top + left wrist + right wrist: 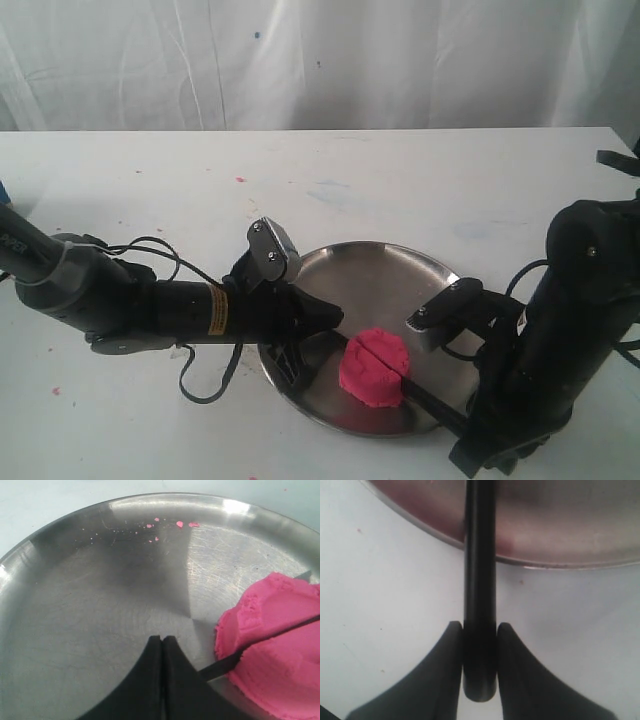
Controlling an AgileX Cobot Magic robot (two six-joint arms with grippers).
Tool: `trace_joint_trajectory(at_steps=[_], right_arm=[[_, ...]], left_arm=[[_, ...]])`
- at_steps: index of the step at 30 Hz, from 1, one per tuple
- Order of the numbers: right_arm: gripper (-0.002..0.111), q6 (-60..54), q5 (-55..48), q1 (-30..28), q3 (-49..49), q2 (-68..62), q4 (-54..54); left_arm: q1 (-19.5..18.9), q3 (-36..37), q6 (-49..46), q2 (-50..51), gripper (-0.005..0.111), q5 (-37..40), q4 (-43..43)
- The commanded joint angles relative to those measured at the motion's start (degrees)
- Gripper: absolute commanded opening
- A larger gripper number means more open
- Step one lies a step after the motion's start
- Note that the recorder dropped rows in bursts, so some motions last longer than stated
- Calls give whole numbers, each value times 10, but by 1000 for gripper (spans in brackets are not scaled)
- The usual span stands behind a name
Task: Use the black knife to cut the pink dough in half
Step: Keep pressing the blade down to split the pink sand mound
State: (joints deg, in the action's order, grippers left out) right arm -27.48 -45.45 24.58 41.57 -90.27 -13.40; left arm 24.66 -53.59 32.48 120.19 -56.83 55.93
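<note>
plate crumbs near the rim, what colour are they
Pink, like the pink dough. The crumbs show best in the left wrist view, on the steel plate.

White tabletop [400, 180], faintly smudged and dotted with tiny pink crumbs [240, 180], carrying a round steel plate [400, 262] near its front edge, slightly right of centre.

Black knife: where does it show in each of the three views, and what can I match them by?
Exterior: black knife runs from the right gripper into the pink dough.
Left wrist: blade in the dough's slit.
Right wrist: handle clamped, upright in frame.
Shared landmark: steel plate rim.
</note>
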Motion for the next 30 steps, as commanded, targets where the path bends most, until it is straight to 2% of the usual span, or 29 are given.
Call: trace_joint_trajectory(at_steps=[1,30], right_arm=[[0,6,2,1,3,-2,-1],[0,7,4,1,3,-2,-1]], left_arm=[[1,5,3,4,0,25,16],[1,5,6,4,0,44,20]])
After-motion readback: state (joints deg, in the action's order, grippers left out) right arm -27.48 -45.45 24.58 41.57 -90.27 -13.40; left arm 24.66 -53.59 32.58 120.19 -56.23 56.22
